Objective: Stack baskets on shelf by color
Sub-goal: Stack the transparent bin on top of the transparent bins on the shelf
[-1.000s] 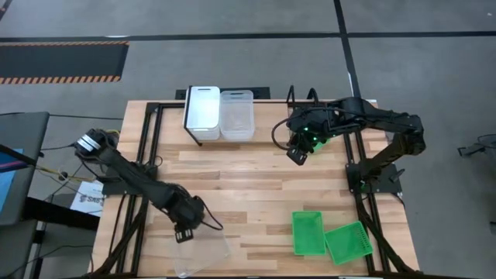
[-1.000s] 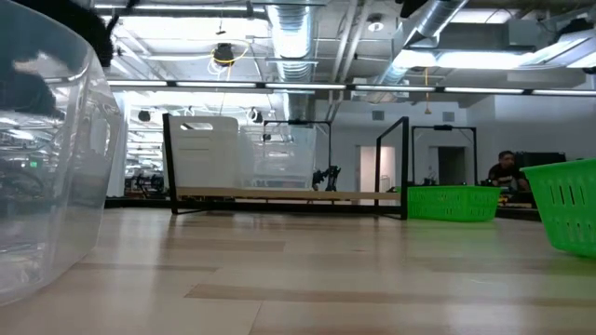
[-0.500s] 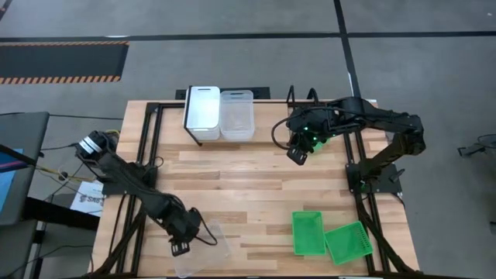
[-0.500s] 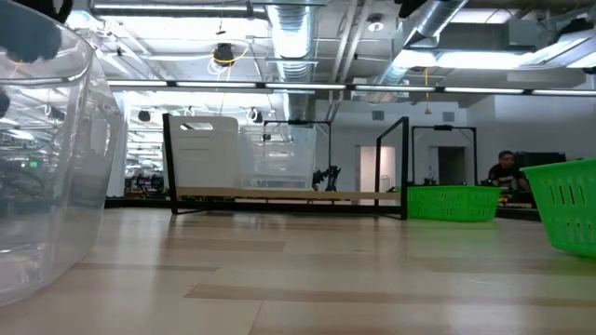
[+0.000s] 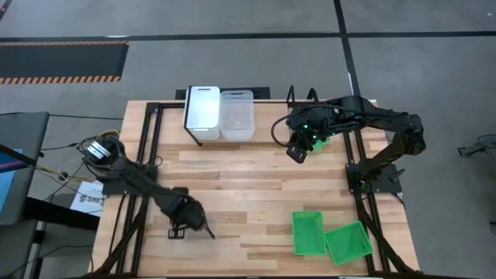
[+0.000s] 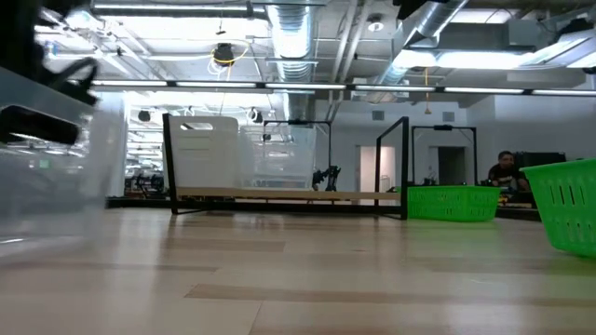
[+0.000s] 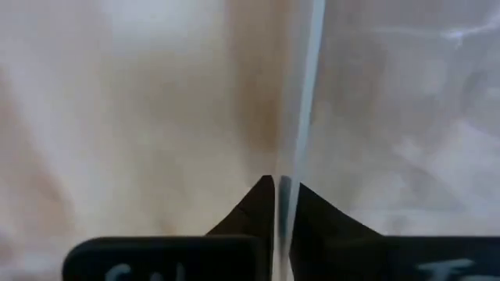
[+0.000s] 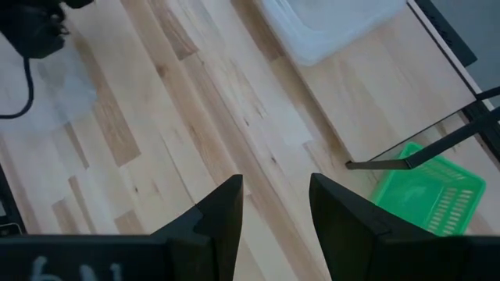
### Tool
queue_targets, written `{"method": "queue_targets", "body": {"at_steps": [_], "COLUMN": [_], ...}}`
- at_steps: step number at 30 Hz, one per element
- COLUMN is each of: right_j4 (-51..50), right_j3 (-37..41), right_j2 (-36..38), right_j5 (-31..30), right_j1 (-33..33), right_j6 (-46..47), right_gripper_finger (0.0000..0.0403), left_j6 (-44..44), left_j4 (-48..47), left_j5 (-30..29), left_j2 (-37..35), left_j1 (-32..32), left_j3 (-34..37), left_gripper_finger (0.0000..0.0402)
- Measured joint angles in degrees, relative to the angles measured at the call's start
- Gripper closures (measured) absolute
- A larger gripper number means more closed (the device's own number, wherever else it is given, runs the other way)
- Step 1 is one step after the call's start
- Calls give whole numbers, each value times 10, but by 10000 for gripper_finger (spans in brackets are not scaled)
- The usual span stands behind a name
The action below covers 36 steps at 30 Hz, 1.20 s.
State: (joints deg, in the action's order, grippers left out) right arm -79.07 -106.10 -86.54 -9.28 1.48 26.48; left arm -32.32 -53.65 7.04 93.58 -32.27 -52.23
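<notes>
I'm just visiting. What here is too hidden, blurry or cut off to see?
- Clear basket in the left gripper: low view, blurred, cut by the left edge; high view, see-through walls vanish against the wood.
- Green basket: low view, cut by the right edge.
- White basket on the shelf: high view, looking straight down hides whether more are nested.

A white basket point(image 5: 202, 111) and a clear basket point(image 5: 237, 114) sit side by side on the shelf point(image 5: 256, 101) at the table's far edge. Two green mesh baskets point(image 5: 308, 232) lie near right, touching. Another clear basket point(image 6: 51, 195) stands near left, its wall pinched.
</notes>
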Motion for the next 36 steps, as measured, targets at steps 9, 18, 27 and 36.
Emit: {"method": "queue_targets", "body": {"at_steps": [9, 18, 27, 36], "right_j4": [1, 14, 34, 34], "right_j3": [0, 0, 0, 0], "right_j2": [0, 0, 0, 0], "right_j5": [0, 0, 0, 0], "right_j1": [0, 0, 4, 19], "right_j6": [0, 3, 3, 1], "right_gripper_finger": [233, 233, 233, 233], "left_j6": [282, 544, 573, 548], "left_j4": [48, 173, 201, 193], "left_j5": [-136, -191, -225, -195], "left_j2": [0, 3, 3, 3], "left_j1": [176, 258, 261, 260], "left_j3": [-16, -100, -179, -215], "left_gripper_finger": [401, 401, 401, 317]}}
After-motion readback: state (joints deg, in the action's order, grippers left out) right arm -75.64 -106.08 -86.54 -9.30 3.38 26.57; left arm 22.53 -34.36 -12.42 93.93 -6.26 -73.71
